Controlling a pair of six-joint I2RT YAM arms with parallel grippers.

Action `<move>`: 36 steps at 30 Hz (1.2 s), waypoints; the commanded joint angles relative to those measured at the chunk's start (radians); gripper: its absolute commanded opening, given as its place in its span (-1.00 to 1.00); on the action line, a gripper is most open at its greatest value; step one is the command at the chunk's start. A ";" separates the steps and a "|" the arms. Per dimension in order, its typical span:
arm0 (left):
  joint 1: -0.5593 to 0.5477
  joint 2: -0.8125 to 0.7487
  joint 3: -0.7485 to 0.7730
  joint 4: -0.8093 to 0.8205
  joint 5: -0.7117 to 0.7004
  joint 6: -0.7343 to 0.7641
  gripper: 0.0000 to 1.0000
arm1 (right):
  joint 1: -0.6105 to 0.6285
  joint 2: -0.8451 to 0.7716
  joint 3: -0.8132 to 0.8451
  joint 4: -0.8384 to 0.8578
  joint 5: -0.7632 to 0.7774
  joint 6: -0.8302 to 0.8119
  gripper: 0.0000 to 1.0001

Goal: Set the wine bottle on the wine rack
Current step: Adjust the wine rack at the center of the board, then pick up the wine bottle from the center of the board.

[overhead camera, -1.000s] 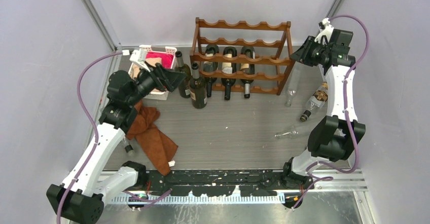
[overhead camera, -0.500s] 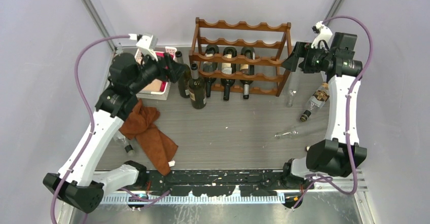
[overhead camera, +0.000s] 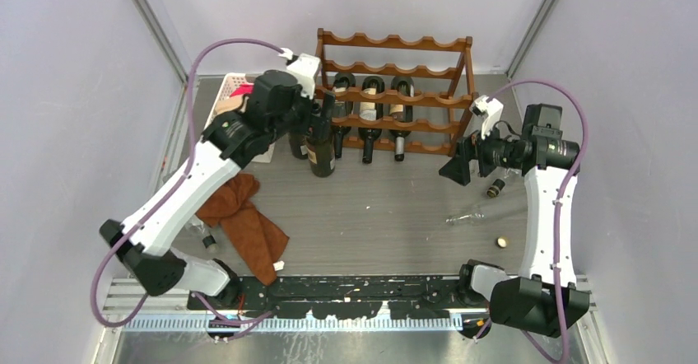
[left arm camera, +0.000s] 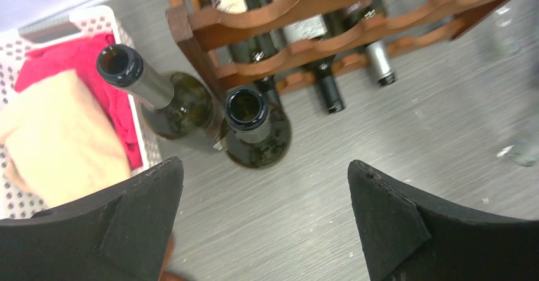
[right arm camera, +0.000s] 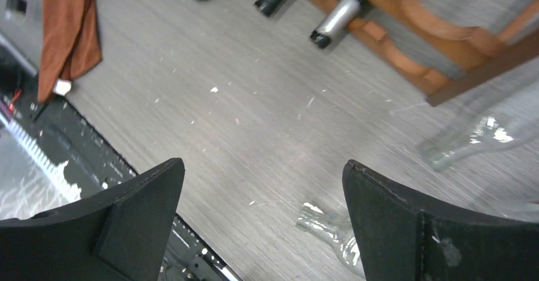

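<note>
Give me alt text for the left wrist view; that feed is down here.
The open left claw hovers over two upright, uncorked dark bottles at the corner post of the rack: the centre bottle mid-frame, the left bottle beside a white basket of cloths. Behind, racked bottles lie on their sides.

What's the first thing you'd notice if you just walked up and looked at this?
The reddish-brown wine rack at the back of the table, with three dark bottles lying in it. Next, two uncorked bottles standing upright by its left end, just below the open left gripper. A rust-brown cloth lies crumpled on the table's left side.
</note>
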 commanded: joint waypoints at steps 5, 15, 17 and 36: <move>0.000 0.126 0.055 0.033 -0.119 0.038 0.94 | 0.000 0.013 -0.038 -0.018 -0.120 -0.089 1.00; 0.006 0.299 0.140 -0.007 -0.177 0.009 0.39 | -0.002 0.053 -0.026 -0.008 -0.118 -0.067 1.00; 0.005 0.317 0.159 -0.021 -0.161 -0.004 0.28 | -0.002 0.056 -0.021 -0.005 -0.112 -0.069 1.00; 0.007 0.029 0.001 0.134 0.270 -0.039 -1.00 | 0.019 0.072 -0.036 -0.495 -0.303 -0.947 1.00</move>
